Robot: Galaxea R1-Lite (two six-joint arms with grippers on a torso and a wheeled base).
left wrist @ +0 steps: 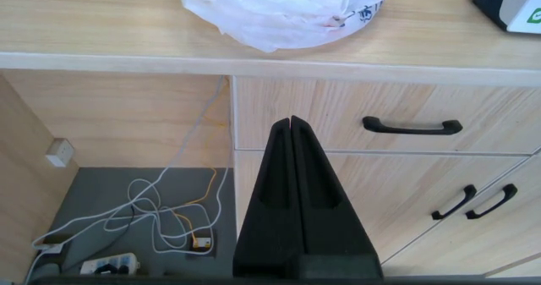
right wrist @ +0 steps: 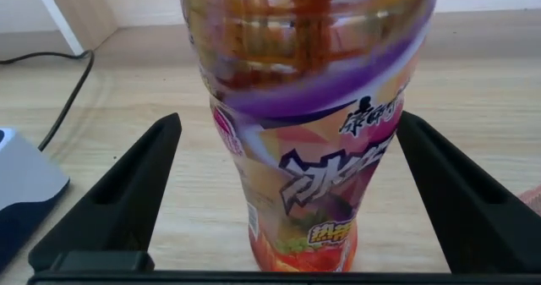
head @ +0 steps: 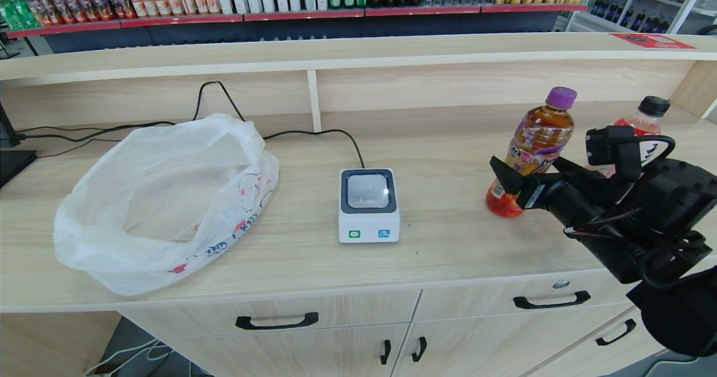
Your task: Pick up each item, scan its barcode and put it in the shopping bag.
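Right wrist view: right gripper [right wrist: 287, 128] spread astride purple-capped bottle [right wrist: 296, 192], right of scanner [head: 369, 228].
Left gripper [left wrist: 292, 128]: clenched, empty.
Advice: clamp squarely, mid-body.

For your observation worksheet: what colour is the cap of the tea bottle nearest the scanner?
Purple; the cap shows best in the head view.

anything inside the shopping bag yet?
Through its open mouth the shopping bag shows only its own white plastic, no item. The slumped near wall covers the lowest part of the inside, so that part cannot be checked.
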